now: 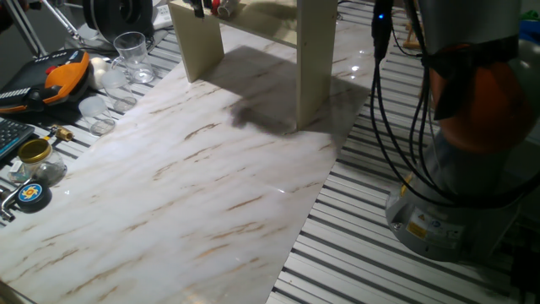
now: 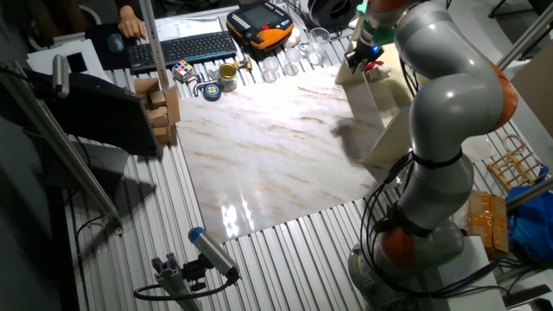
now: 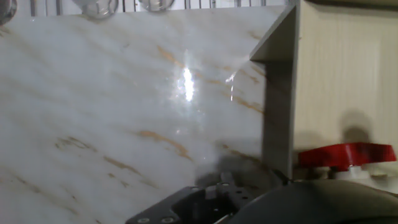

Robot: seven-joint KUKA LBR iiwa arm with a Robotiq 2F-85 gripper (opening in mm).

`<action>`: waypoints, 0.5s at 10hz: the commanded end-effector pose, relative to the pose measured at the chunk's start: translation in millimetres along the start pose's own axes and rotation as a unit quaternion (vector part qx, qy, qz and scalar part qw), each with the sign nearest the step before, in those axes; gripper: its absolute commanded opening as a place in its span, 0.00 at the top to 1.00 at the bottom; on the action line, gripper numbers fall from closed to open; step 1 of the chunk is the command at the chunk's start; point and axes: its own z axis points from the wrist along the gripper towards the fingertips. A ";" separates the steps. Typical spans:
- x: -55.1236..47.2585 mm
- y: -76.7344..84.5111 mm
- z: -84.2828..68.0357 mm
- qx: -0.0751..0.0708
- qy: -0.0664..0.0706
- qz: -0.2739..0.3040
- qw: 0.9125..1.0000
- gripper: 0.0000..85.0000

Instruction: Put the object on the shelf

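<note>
The object shows in the hand view as a red handle [image 3: 346, 155] on a white fitting, low at the right over the top board of the pale beige shelf [image 3: 348, 68]. It casts a shadow on the board. In one fixed view the gripper [image 1: 202, 7] is at the top edge above the shelf [image 1: 314, 59], with the red end of the object [image 1: 223, 7] beside its fingers. In the other fixed view the gripper [image 2: 361, 59] hangs over the shelf [image 2: 380, 99]. It is closing on the object but not yet shut, though the fingers are mostly hidden.
A marble board [image 1: 194, 194] lies in front of the shelf. Drinking glasses [image 1: 132, 49], a brass-lidded jar [image 1: 35, 154] and an orange-black device [image 1: 63, 76] stand at the left. The robot base [image 1: 456, 203] and its cables [image 1: 380, 110] are at the right.
</note>
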 end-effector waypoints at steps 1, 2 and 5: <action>3.9 10.5 1.6 0.001 -0.001 0.006 1.000 1.00; 8.0 19.6 3.3 0.000 -0.002 0.013 1.000 1.00; 21.1 39.8 16.8 -0.004 -0.010 0.027 1.000 1.00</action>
